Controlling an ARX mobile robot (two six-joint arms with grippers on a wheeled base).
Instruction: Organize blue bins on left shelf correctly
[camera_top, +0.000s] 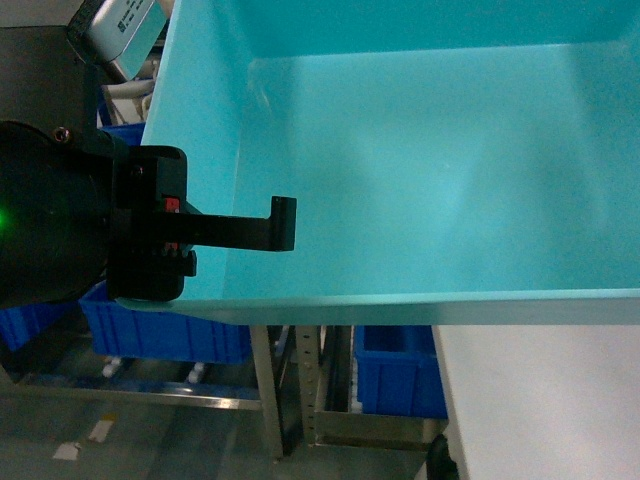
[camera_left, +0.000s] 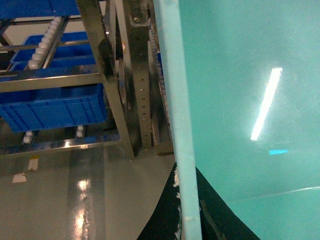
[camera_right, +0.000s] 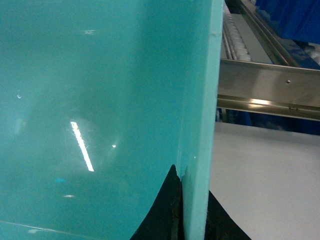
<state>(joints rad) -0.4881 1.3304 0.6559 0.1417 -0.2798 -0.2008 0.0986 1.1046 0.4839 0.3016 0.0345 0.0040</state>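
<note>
A pale turquoise-blue bin (camera_top: 430, 150) is held up in the air and fills most of the head view. My left gripper (camera_top: 270, 235) is shut on its left wall, one black finger lying inside the tub. In the left wrist view that gripper (camera_left: 187, 217) pinches the bin's rim (camera_left: 175, 100) between dark pads. In the right wrist view my right gripper (camera_right: 192, 220) is shut on the opposite rim (camera_right: 205, 100); the head view does not show it. Dark blue bins (camera_top: 165, 335) sit low on the left shelf (camera_top: 268, 390), seen as tubs (camera_left: 55, 110) on white rollers.
A white tabletop (camera_top: 540, 400) lies at the lower right, under the bin's right rim (camera_right: 265, 175). A steel shelf rail (camera_right: 270, 85) with rollers (camera_right: 235, 40) runs just beyond it. Steel posts (camera_left: 112, 85) stand left of the bin, over grey floor (camera_left: 75, 200).
</note>
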